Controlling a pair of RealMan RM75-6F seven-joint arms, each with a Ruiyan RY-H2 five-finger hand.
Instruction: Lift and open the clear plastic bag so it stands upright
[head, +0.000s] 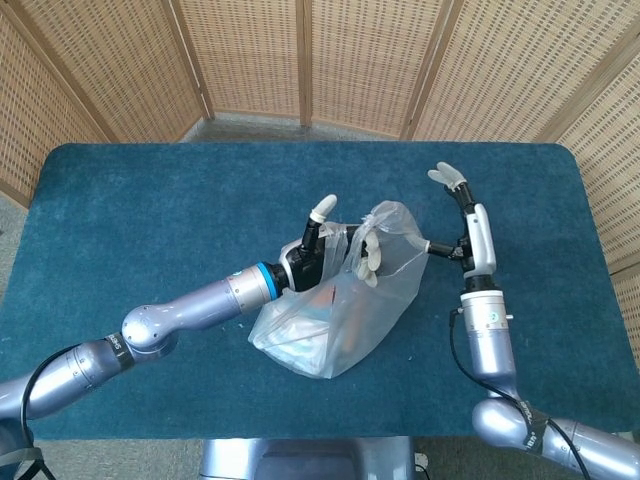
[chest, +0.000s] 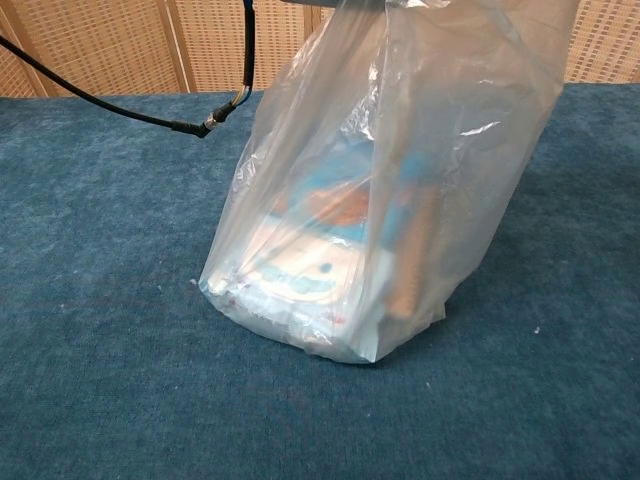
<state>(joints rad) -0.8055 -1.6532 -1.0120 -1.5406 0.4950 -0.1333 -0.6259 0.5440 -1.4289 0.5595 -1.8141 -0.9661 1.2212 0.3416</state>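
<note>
Now bag upright on table (printed packs inside), rim held by left hand, apparently also hooked by right thumb.

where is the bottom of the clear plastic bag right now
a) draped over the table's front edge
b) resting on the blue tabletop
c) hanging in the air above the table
b) The chest view shows the clear plastic bag's base sitting flat on the blue tabletop, away from any edge.

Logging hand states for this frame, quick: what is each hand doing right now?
Left hand: holds the clear plastic bag at its mouth, lifting it.
Right hand: hooks the bag's right edge with its thumb, other fingers spread.
</note>
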